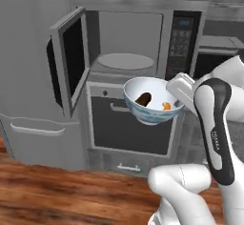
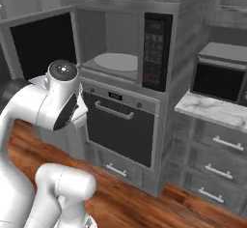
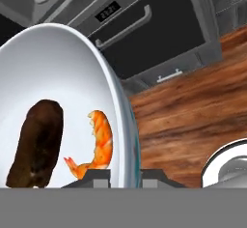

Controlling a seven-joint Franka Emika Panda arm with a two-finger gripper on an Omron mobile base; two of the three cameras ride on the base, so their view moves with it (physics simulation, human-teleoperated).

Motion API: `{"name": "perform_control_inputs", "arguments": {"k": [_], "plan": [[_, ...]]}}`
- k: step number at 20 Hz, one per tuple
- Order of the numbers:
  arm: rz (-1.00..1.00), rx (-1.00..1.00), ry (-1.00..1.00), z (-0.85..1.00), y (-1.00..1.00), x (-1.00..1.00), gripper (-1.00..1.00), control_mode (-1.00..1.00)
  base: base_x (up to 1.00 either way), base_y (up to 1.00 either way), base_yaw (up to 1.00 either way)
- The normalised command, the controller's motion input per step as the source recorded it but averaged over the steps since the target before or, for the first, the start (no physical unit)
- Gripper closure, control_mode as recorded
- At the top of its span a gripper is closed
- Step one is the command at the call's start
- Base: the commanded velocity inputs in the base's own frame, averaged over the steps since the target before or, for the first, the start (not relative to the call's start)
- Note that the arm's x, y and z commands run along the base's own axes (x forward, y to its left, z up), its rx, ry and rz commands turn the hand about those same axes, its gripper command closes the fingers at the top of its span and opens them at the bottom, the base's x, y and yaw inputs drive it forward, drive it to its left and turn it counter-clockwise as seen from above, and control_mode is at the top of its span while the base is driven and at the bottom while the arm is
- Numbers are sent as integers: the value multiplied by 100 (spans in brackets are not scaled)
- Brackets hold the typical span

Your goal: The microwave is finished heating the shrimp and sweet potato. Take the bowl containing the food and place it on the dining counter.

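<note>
- the gripper [image 3: 125,176] pinches the right rim of the bowl [image 1: 148,100], one finger inside and one outside.
- the bowl hangs tilted in the air before the oven [image 1: 131,124], below the open microwave [image 1: 128,43].
- the sweet potato [image 3: 37,142] and shrimp [image 3: 96,145] lie apart inside the bowl.
- the microwave's turntable [image 2: 116,62] is bare.

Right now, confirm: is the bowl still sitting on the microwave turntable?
No. The bowl hangs in the air in front of the oven, out of the open microwave, gripped at its rim by the gripper.
</note>
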Motion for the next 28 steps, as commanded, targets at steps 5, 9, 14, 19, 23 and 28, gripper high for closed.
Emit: {"name": "perform_control_inputs", "arguments": {"k": [5, 9, 14, 19, 23, 28], "plan": [[0, 0, 0, 0, 0, 0, 100, 100, -44, 0, 99], [0, 0, 0, 0, 0, 0, 100, 100, -34, 0, 100], [0, 0, 0, 0, 0, 0, 100, 100, -5, 0, 99], [0, 0, 0, 0, 0, 0, 100, 100, 14, 1, 84], [0, 0, 0, 0, 0, 0, 100, 100, 69, 14, 41], [0, 0, 0, 0, 0, 0, 100, 100, 90, 35, 5]]}}
